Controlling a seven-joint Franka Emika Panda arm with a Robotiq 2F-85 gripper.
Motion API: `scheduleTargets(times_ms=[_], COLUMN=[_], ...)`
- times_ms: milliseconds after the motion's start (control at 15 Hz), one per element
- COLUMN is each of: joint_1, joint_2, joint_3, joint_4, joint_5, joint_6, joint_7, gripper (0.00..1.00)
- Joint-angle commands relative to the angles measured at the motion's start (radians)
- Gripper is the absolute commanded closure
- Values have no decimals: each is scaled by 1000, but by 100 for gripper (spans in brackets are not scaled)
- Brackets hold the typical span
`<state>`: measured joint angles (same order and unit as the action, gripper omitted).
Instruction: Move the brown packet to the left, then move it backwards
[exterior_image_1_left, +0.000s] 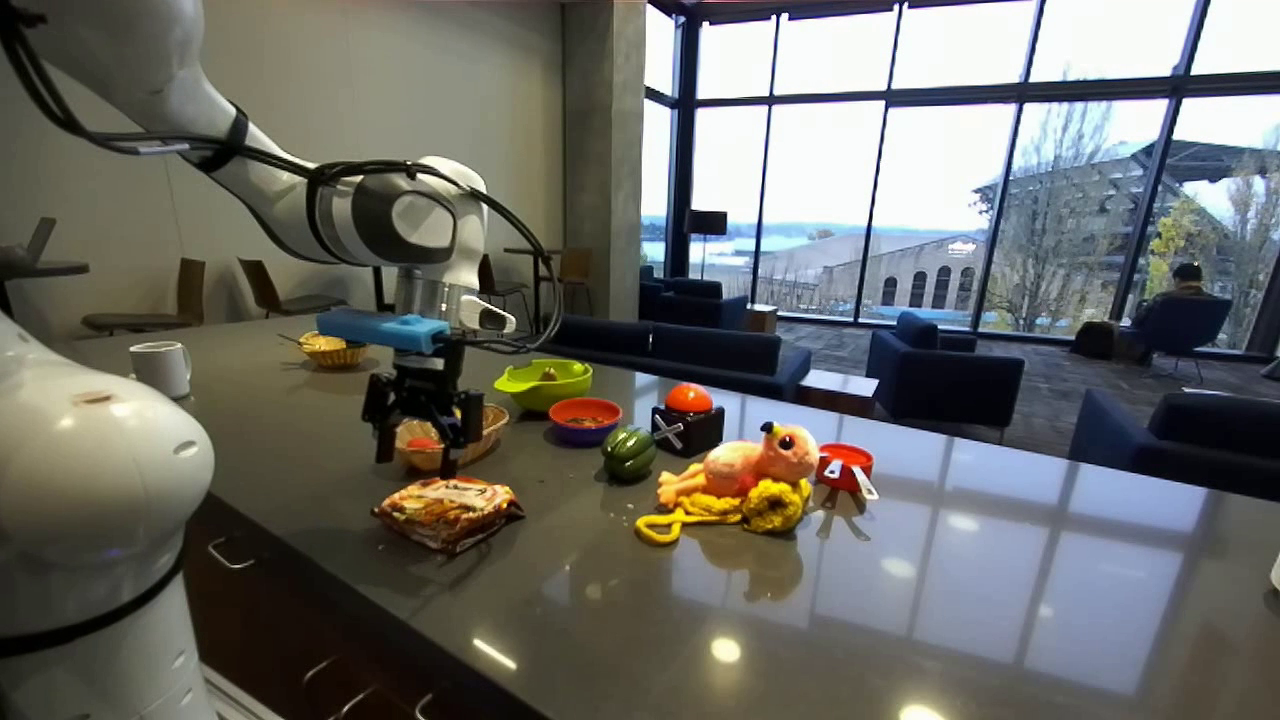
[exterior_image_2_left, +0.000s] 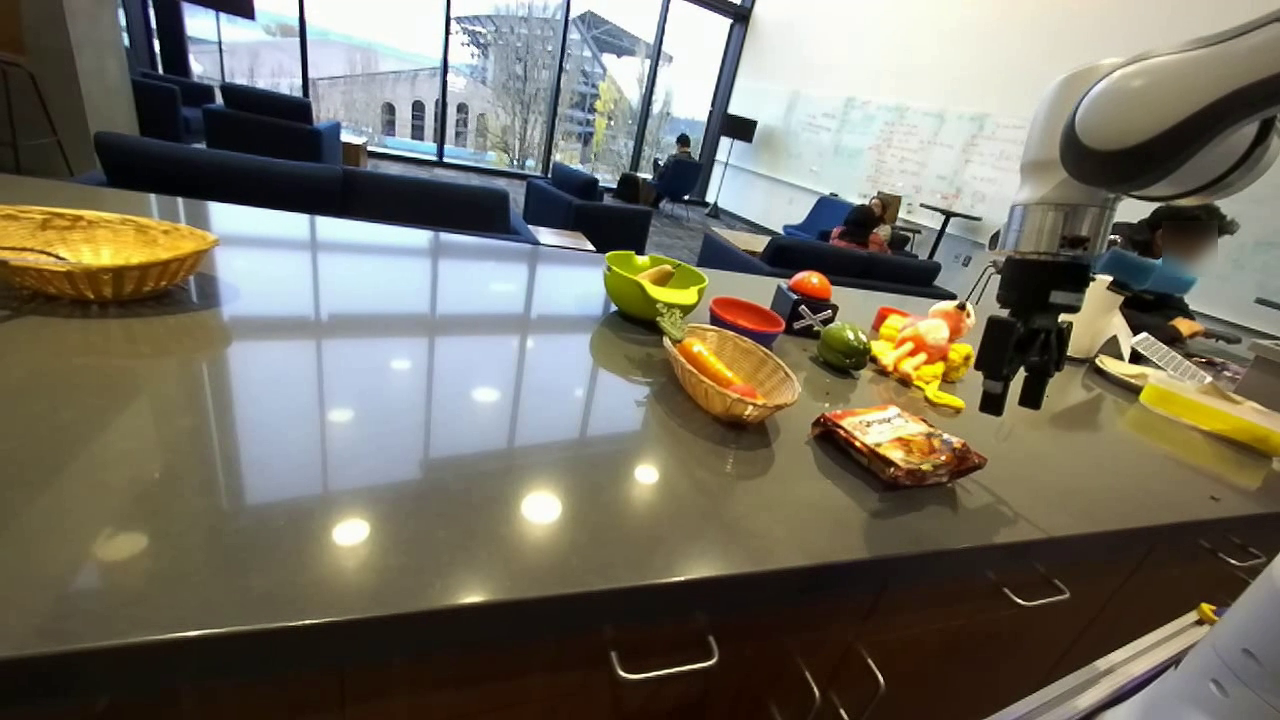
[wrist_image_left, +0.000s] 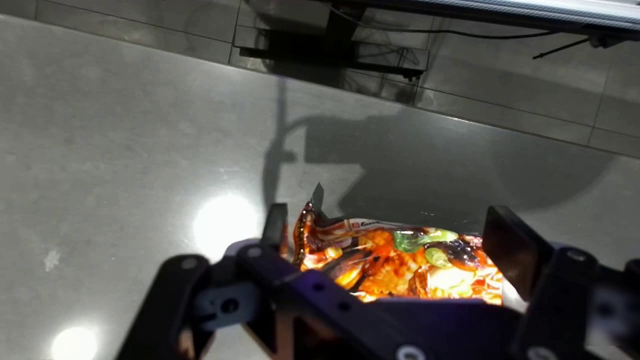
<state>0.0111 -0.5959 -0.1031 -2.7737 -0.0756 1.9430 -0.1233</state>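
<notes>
In an exterior view, the gripper (exterior_image_1_left: 418, 458) hangs above the countertop (exterior_image_1_left: 600, 620), fingers spread apart; the brown packet (exterior_image_1_left: 447, 512) lies flat below. In an exterior view, the packet rests near a wicker basket (exterior_image_2_left: 765, 362) holding a carrot (exterior_image_2_left: 706, 361), clear of the fingertips. Wrist view: the packet shows between the parted fingers, apparently beneath them, partly hidden.

I read a pale X (exterior_image_1_left: 668, 433) on the black box (exterior_image_1_left: 702, 432). The lettering (exterior_image_2_left: 890, 423) on the brown packet (exterior_image_2_left: 905, 447), the handwriting (exterior_image_2_left: 910, 140) on the whiteboard (exterior_image_2_left: 778, 125) and the sign (exterior_image_1_left: 962, 246) on the building (exterior_image_1_left: 922, 275) I cannot read.
</notes>
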Motion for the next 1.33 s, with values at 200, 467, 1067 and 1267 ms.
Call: scheduleTargets(times_ms=[200,467,1067,1267], joint_1=[-20,-24,-64,-71], joint_2=[41,93,147,140], joint_3=[-27,-33,-32,-31], joint_4=[1,0,-1,-1], joint_5=[34,36,12,11], joint_6=[72,112,66,32], joint_7=[-40,-37,-31,-39], gripper=[0,5,56,80])
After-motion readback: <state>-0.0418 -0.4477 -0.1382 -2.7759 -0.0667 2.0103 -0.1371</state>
